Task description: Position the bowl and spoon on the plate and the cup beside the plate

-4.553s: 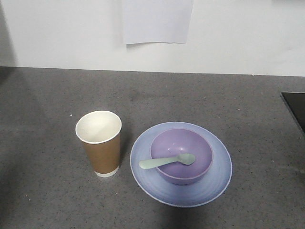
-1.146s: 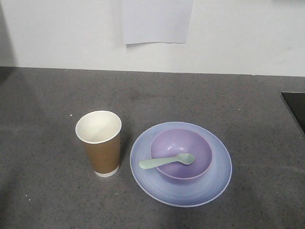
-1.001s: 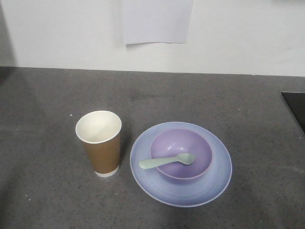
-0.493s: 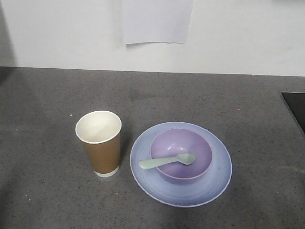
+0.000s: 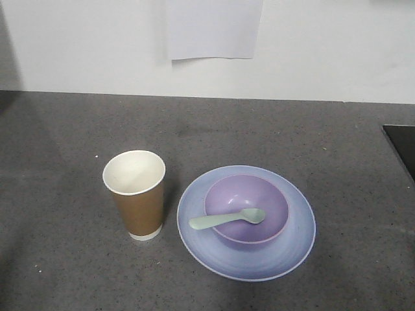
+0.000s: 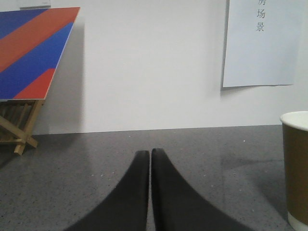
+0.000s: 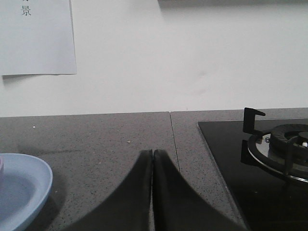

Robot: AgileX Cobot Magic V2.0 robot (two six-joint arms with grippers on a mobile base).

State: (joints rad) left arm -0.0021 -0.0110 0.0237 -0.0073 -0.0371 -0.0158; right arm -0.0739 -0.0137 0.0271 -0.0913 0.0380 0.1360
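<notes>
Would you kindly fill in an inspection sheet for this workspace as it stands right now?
Surface: grey speckled countertop, dry.
Job's things: lavender bowl sits on the blue plate; mint spoon lies in the bowl, handle over its rim; paper cup upright beside the plate, apart from it.
Clutter: nothing seen.
Grippers: left gripper and right gripper, jaws closed, holding nothing.
Cables: nothing seen.
Surroundings: white wall, paper sheet, gas hob, striped board.

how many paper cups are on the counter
1. The brown paper cup stands upright on the grey counter, just left of the pale blue plate in the front view. Its edge also shows at the right of the left wrist view. No others are visible.
</notes>
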